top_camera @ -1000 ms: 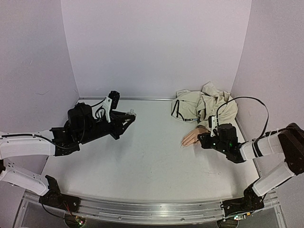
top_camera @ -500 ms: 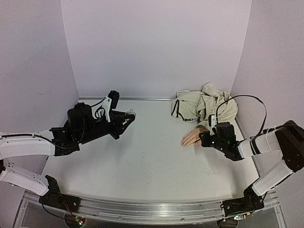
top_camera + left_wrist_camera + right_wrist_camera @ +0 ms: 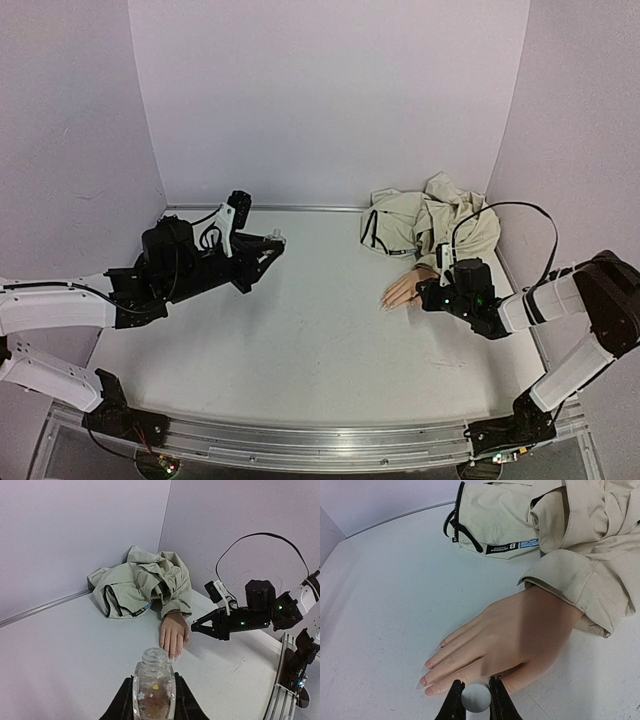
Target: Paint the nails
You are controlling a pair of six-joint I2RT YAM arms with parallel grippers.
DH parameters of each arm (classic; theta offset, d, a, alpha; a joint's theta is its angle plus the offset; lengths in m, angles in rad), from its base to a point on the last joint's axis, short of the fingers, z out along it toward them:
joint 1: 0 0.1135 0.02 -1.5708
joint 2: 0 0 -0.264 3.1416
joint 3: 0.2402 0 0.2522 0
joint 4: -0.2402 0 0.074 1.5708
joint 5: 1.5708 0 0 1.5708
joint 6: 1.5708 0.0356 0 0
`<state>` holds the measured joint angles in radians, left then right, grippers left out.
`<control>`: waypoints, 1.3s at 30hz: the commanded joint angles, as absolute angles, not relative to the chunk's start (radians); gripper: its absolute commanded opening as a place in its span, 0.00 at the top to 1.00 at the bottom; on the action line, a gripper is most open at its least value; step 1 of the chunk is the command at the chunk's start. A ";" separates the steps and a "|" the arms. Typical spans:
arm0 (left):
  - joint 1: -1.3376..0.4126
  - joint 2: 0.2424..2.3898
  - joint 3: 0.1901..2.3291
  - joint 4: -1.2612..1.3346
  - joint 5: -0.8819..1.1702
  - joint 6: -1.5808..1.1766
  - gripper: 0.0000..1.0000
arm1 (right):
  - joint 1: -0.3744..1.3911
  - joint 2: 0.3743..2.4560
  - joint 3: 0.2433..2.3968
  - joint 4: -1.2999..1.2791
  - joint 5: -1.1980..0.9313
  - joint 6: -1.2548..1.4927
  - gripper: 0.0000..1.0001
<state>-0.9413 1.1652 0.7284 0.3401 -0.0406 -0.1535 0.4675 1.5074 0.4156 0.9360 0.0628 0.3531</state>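
The right arm has edged a little leftward, bringing its tool closer to the mannequin hand; the left arm hasn't budged.

Over on the left, the left arm reaches out low across the desk (image 3: 300,340), its forearm angled up and toward the middle. The left tool (image 3: 153,697) is clamped on both sides of a small clear glass bottle (image 3: 153,675), held upright with its mouth open, off the desk. It's well apart from the mannequin hand (image 3: 405,290), with bare desk between them.

The mannequin hand lies palm down on the right side of the desk, fingers pointing left and slightly toward the near edge. The nails (image 3: 421,684) are tiny pale tips at the ends of those fingers.

The right arm lies low, its forearm level and pointing left. The right tool (image 3: 476,700) is closed narrow on a small round whitish piece (image 3: 476,698), seen end-on; what it is I can't tell. It sits just beside the hand's near edge, down by the thumb side, and the nails are a short way to its left.

Behind the wrist, a beige jacket (image 3: 430,225) lies crumpled in the far right corner, its sleeve cuff (image 3: 570,585) around the wrist. A black cable (image 3: 510,215) loops above the right arm.
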 commanded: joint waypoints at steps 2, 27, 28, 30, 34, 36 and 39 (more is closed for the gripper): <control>-0.935 1.139 0.741 0.378 -0.057 -0.138 1.00 | 0.473 1.513 0.420 0.970 0.052 0.348 1.00; -0.936 1.131 0.738 0.376 -0.057 -0.141 1.00 | 0.473 1.517 0.409 0.938 0.039 0.361 1.00; -0.936 1.131 0.738 0.375 -0.057 -0.141 1.00 | 0.472 1.518 0.410 0.937 0.040 0.362 1.00; -0.936 1.131 0.737 0.374 -0.057 -0.141 1.00 | 0.473 1.523 0.413 0.928 0.047 0.368 1.00; -0.936 1.127 0.735 0.374 -0.058 -0.140 1.00 | 0.472 1.526 0.411 0.926 0.047 0.371 1.00; -0.935 1.127 0.734 0.374 -0.060 -0.140 1.00 | 0.473 1.531 0.415 0.927 0.045 0.371 1.00; -0.936 1.128 0.735 0.374 -0.058 -0.140 1.00 | 0.472 1.539 0.420 0.929 0.048 0.368 1.00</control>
<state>-0.9413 1.1580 0.7284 0.3397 -0.0418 -0.1535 0.4675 1.5261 0.4114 0.9195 0.0422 0.3641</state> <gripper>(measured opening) 0.211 0.144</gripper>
